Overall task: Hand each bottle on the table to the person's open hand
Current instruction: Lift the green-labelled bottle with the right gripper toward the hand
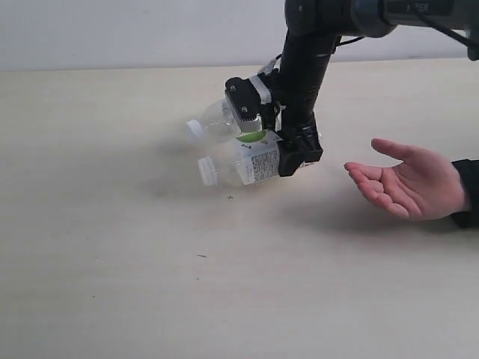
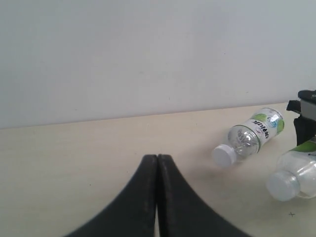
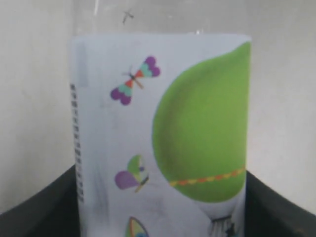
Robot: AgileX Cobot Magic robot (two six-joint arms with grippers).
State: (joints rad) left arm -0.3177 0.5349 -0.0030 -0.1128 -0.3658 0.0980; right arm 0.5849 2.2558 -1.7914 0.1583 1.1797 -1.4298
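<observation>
- The right pincer (image 1: 275, 138) is clamped on the held bottle (image 1: 254, 159), which it carries on its side. The white cap (image 1: 209, 170) points away from the hand (image 1: 408, 183).
- The held bottle appears to hang just clear of the tabletop (image 1: 112, 262), with a soft shadow beneath it.
- The right wrist view is filled by its white label (image 3: 158, 148), printed with a big green spot and small butterflies. Black fingers (image 3: 39, 207) show at either side.
- A second bottle (image 1: 217, 123), also white-capped with a green-spotted label, lies on its side on the tabletop just behind the held one. The left wrist view shows it resting alone (image 2: 249, 134), untouched.
- The hand waits open and palm up, low over the tabletop, off to the side of the held bottle with a clear gap between them. A dark sleeve (image 1: 468, 191) shows at the wrist.
- The left pincer (image 2: 157, 197) is clenched on nothing, its two black fingers pressed together, well above bare tabletop and well apart from both bottles.
- A plain pale wall (image 2: 148, 49) backs the scene.
</observation>
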